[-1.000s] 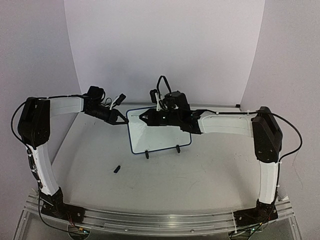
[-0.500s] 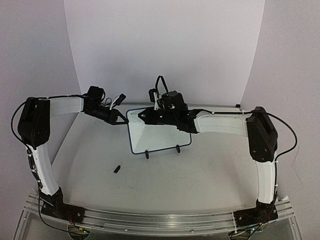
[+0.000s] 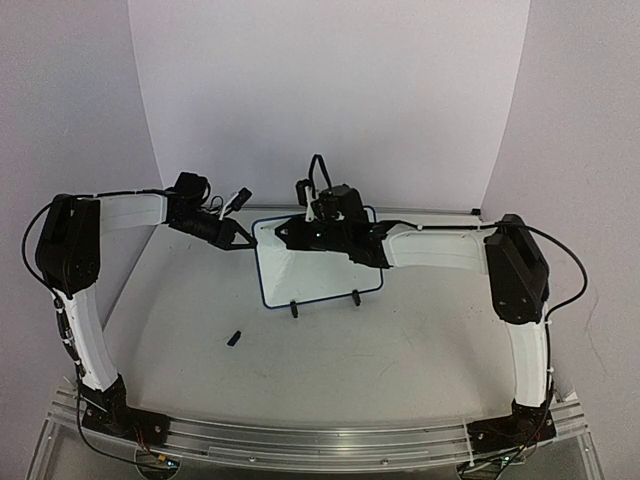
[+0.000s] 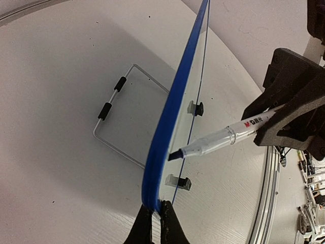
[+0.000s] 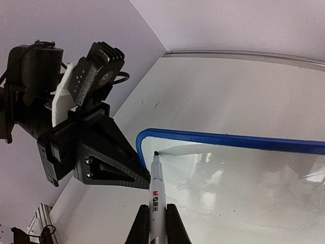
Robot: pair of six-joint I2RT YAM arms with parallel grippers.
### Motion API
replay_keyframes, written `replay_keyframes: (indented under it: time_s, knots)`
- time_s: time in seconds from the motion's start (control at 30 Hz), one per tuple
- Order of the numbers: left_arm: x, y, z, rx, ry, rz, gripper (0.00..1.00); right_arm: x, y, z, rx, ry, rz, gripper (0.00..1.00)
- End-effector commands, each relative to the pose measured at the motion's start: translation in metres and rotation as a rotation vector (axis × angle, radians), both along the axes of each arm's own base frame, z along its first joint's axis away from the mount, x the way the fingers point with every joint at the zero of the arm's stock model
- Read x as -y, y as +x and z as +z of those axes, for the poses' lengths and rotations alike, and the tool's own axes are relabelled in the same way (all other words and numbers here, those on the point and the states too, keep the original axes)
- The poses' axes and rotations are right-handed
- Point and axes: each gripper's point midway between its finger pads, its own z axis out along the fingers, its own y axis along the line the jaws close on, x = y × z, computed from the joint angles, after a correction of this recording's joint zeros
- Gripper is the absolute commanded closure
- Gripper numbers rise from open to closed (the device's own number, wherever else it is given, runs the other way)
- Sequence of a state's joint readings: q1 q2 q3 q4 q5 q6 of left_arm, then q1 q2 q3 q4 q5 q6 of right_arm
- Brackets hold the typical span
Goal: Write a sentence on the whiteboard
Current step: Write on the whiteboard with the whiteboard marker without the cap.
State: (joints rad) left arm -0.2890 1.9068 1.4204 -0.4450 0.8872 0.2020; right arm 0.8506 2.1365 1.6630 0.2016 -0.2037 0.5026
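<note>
The whiteboard (image 3: 318, 276) is standing at the middle rear of the desk (image 3: 400, 345). It is leaning back on its two black clip feet (image 3: 294, 309), with its white face turned toward the arm bases. In the left wrist view a bent wire frame (image 4: 112, 122) with two black sleeves is showing low on the desk behind the board; whether it is joined to the board I cannot tell.

The left fingers (image 3: 242, 241) are reaching in from the left and pinching the board's blue rim (image 4: 179, 91) at its upper left corner, closed tight on the thin edge.

The right arm is stretching in from the right across the top of the board. The right fingers (image 3: 288, 232) are clamping narrowly round the barrel of an uncapped marker (image 5: 154, 190). The marker is pointing at that same corner. Its dark tip (image 5: 155, 153) is sitting on the white surface just inside the rim and appears to be touching it. The tip is lying just beside the left fingers, and the two sets of fingers are sitting near each other without meeting.

The white face around the tip is catching pale reflections. A small black piece (image 3: 233, 338), shaped like a cap, is lying alone on the desk, nearer the arm bases and to the left, well apart from the board.
</note>
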Motion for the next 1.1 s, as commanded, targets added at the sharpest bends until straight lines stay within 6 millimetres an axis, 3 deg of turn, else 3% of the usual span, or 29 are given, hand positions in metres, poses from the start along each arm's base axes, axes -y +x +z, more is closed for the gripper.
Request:
replay_keyframes:
  time_s: [0.0, 0.23, 0.5, 0.87, 1.07]
  knots:
    - [-0.001, 0.003, 0.012, 0.066, 0.016, -0.011, 1.0, 0.0, 0.003, 0.005, 0.01, 0.014, -0.026, 1.0]
    - [-0.001, 0.002, 0.014, 0.071, 0.015, -0.011, 1.0, 0.007, -0.011, -0.02, -0.042, -0.018, -0.004, 1.0]
    - [-0.002, 0.002, 0.015, 0.075, 0.016, -0.009, 1.0, 0.011, -0.024, -0.026, -0.061, -0.024, 0.023, 1.0]
    - [-0.002, 0.003, 0.015, 0.075, 0.02, -0.003, 1.0, 0.012, -0.038, 0.055, 0.072, 0.123, 0.082, 1.0]
    - [-0.002, 0.003, 0.016, 0.078, 0.02, -0.003, 1.0, 0.005, -0.023, 0.052, 0.082, 0.099, 0.049, 1.0]
